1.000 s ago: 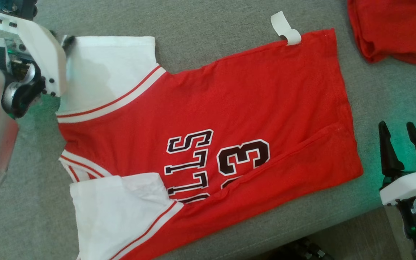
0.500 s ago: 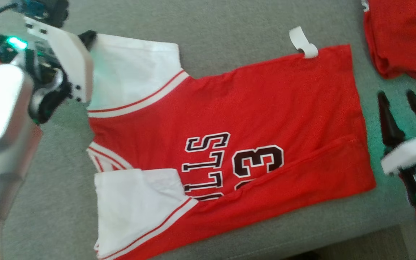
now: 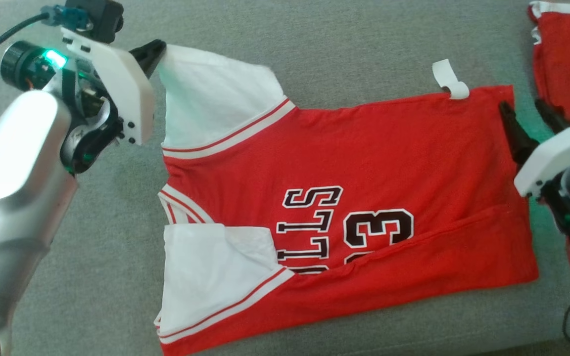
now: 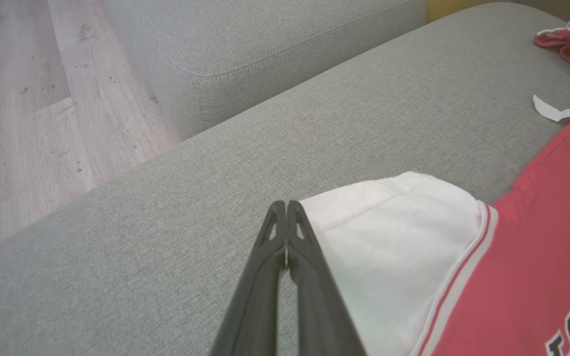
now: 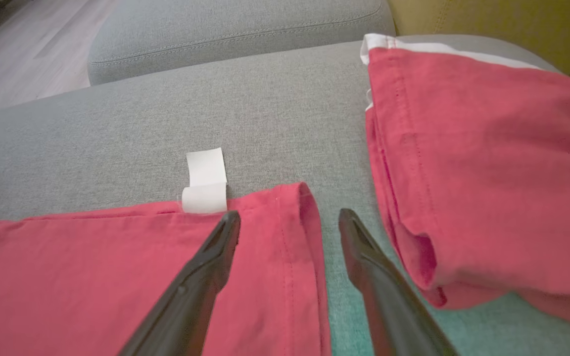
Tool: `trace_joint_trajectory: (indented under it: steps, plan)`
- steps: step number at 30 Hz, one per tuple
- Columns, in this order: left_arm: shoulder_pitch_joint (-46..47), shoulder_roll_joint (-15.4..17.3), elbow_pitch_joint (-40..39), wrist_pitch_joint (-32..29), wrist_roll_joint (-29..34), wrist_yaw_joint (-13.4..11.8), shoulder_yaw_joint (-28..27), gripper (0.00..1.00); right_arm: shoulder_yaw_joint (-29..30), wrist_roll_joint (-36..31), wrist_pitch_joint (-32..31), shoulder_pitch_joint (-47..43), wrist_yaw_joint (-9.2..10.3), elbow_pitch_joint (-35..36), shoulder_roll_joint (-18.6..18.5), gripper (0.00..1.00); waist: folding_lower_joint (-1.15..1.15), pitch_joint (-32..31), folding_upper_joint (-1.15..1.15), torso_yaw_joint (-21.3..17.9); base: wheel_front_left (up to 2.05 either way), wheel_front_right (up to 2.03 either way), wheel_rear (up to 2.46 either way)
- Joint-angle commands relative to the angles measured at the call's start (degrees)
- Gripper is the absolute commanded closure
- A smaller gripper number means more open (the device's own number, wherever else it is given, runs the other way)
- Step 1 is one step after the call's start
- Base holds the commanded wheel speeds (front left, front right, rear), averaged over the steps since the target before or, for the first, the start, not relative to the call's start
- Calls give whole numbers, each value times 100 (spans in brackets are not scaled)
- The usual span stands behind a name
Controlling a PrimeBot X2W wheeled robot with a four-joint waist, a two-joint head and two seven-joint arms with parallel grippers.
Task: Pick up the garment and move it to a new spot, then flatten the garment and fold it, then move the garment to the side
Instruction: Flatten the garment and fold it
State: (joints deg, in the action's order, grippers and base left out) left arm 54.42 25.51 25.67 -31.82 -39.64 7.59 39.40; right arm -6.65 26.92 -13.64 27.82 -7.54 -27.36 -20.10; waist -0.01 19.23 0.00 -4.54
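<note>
In the head view, a red jersey (image 3: 364, 163) with white sleeves is seen lying flat across a grey sofa (image 3: 314, 44). Its far white sleeve (image 3: 215, 99) is drawn up to a peak at the left claw (image 3: 154, 51), which is closed on the sleeve's corner. The right claw (image 3: 521, 104) is held wide at the jersey's hem, near a white tag (image 3: 448, 79). A second red garment (image 3: 567, 59) lies at the far right.

In the left wrist view, the two fingers are pressed together tip to tip, with the sleeve's stitched edge right against them. A wooden floor (image 4: 18, 99) is seen beyond the sofa.

In the right wrist view, the fingers are spread apart. One is over the jersey's hem beside the tag and the other is over bare cushion, between the jersey and the second garment.
</note>
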Motion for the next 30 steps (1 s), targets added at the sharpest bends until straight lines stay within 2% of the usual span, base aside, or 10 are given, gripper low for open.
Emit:
trace_joint_trajectory:
  steps: [1,14,16,17,18,19,20,25,30]
  plan:
    - [403,207,-145,68,-35,-11,-155,100,-134,43,23,277,5,18,-153,0,1,42,0,27,0,0,0]
    - [671,167,33,198,-169,-10,118,100,-592,399,-84,1037,5,-882,-197,0,1,221,0,160,0,0,0]
    - [701,165,74,231,-197,-10,161,100,-663,439,-76,1100,5,-969,-221,30,1,230,0,184,0,0,0]
    - [711,166,96,247,-214,-10,182,100,-695,456,-65,1129,5,-1004,-233,54,1,231,0,192,0,0,0]
    - [722,170,119,271,-227,-10,201,100,-729,466,-46,1159,5,-1032,-245,67,1,230,0,199,0,0,0]
    - [733,173,142,297,-239,-10,220,100,-764,475,-23,1188,5,-1052,-260,89,1,229,0,207,0,0,0]
    - [747,179,167,339,-243,-10,232,100,-787,485,-4,1216,5,-1078,-276,100,1,229,0,214,0,0,0]
    - [863,216,289,629,-197,-10,328,100,-908,579,48,1364,5,-1123,-356,100,1,266,0,262,0,0,0]
    - [1227,210,546,1320,72,-10,356,100,-785,644,342,1750,5,-1162,-462,100,1,436,0,377,0,0,0]
